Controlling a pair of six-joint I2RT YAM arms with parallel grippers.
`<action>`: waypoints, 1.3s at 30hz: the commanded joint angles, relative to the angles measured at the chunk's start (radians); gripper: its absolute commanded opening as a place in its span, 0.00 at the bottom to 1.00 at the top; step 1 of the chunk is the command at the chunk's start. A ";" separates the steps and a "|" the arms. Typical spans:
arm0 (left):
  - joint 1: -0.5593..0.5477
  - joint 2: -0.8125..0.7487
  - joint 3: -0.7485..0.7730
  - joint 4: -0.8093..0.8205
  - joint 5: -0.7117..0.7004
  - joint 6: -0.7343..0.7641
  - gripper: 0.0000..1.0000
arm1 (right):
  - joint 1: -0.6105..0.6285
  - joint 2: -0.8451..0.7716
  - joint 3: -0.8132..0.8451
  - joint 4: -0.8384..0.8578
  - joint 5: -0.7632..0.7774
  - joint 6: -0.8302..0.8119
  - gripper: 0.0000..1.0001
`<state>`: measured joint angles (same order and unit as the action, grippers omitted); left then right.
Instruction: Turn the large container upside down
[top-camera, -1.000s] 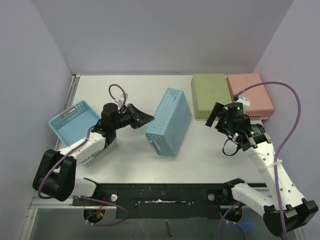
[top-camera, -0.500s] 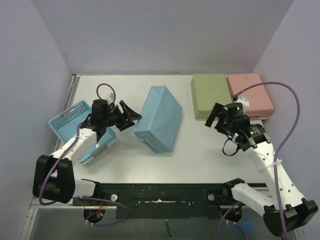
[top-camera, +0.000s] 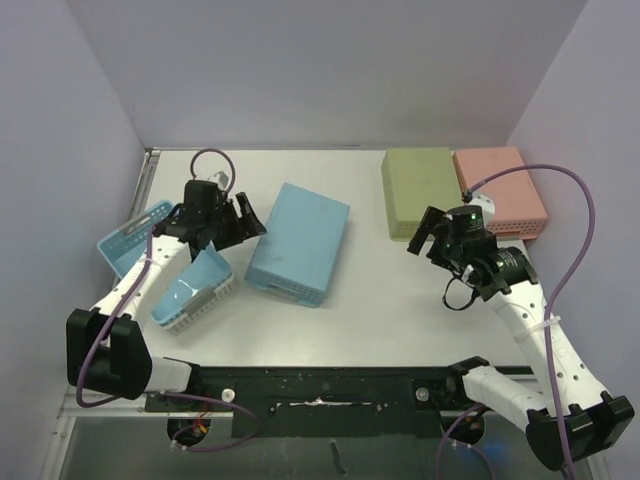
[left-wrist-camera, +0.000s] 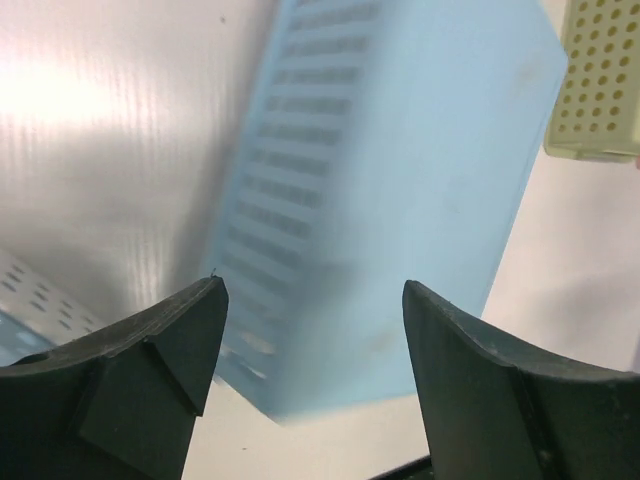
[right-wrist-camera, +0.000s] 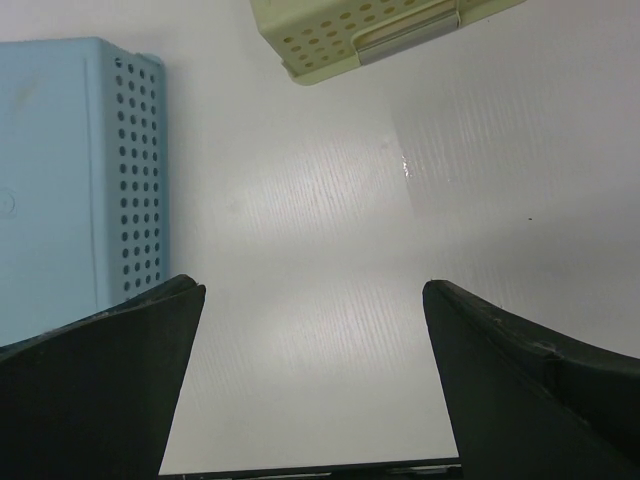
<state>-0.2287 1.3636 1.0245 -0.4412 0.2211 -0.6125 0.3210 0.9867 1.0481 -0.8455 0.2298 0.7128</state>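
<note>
The large light-blue container (top-camera: 297, 243) lies bottom up in the middle of the table, its solid base facing the camera. My left gripper (top-camera: 248, 218) hovers just left of it, open and holding nothing. In the left wrist view the container (left-wrist-camera: 400, 190) is blurred ahead of the open gripper (left-wrist-camera: 312, 330), apart from both fingers. My right gripper (top-camera: 420, 232) hangs open over bare table to the container's right. The right wrist view shows the container's perforated side (right-wrist-camera: 70, 170) at the left, away from the empty gripper (right-wrist-camera: 312, 330).
Two small blue baskets (top-camera: 130, 238) (top-camera: 195, 290) sit at the left by my left arm. A green basket (top-camera: 418, 192) and a pink basket (top-camera: 503, 190) lie upside down at the back right. The green basket (right-wrist-camera: 370, 30) shows ahead of the right gripper.
The container tipped from standing on its side to lying bottom up. My left gripper opened, let go and drew back to the left. The right arm stayed still.
</note>
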 joint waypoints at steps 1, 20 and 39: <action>-0.037 0.002 0.102 -0.125 -0.156 0.141 0.71 | -0.003 0.010 0.000 0.059 -0.016 0.002 0.98; -0.355 -0.221 -0.046 -0.263 -0.434 0.040 0.70 | -0.004 0.034 -0.014 0.094 -0.045 0.020 0.99; -0.461 0.102 0.067 0.070 -0.197 0.048 0.69 | -0.004 0.028 -0.008 0.089 -0.056 0.028 0.99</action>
<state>-0.6445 1.4010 0.9173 -0.5083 -0.0132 -0.6182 0.3210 1.0431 1.0313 -0.7776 0.1646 0.7361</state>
